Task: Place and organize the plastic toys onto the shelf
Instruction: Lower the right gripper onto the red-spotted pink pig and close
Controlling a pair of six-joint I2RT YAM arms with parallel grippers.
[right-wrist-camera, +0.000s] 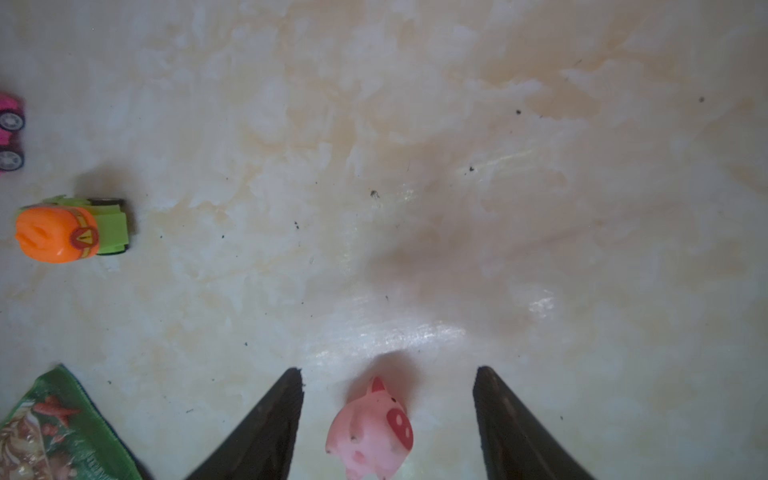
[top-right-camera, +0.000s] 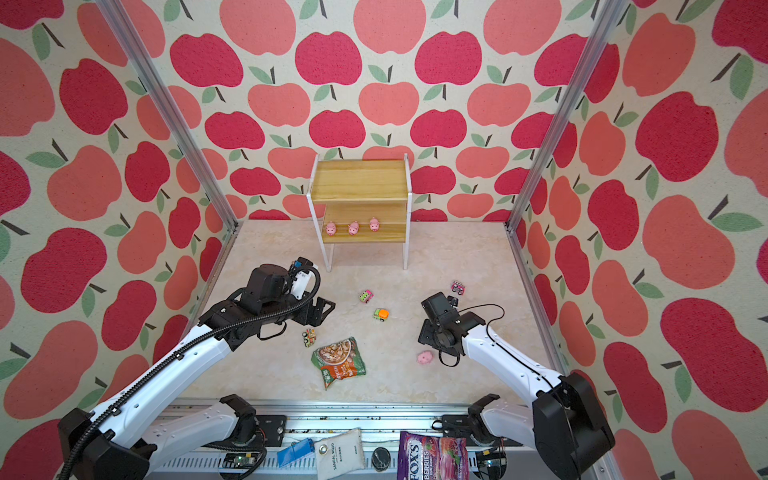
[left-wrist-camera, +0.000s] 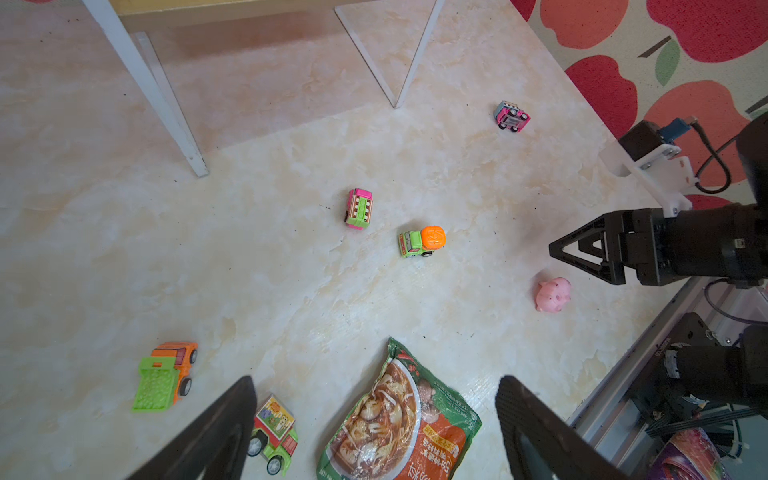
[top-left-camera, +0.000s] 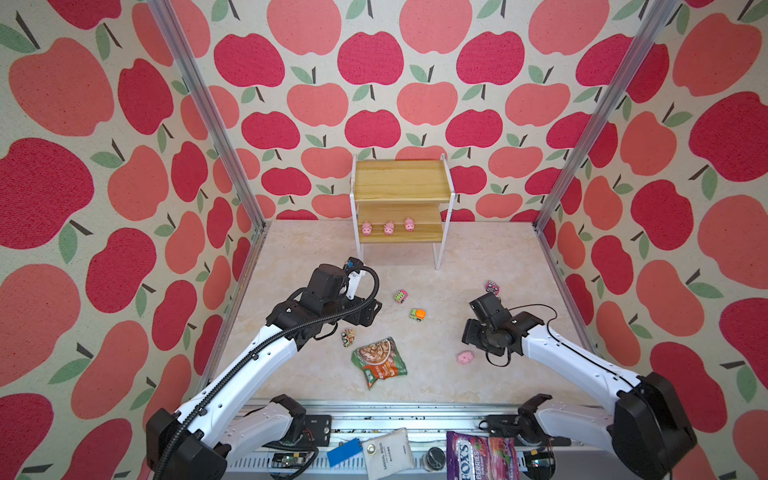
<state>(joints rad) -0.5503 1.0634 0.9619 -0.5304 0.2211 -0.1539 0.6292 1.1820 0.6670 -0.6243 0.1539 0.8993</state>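
Lying near pig, snack packet, mixer truck

Marble table: shelf, 5 trucks, 1 pig, snack packet.

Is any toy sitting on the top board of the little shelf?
No, the top board is bare; three pink pigs stand on the lower board.
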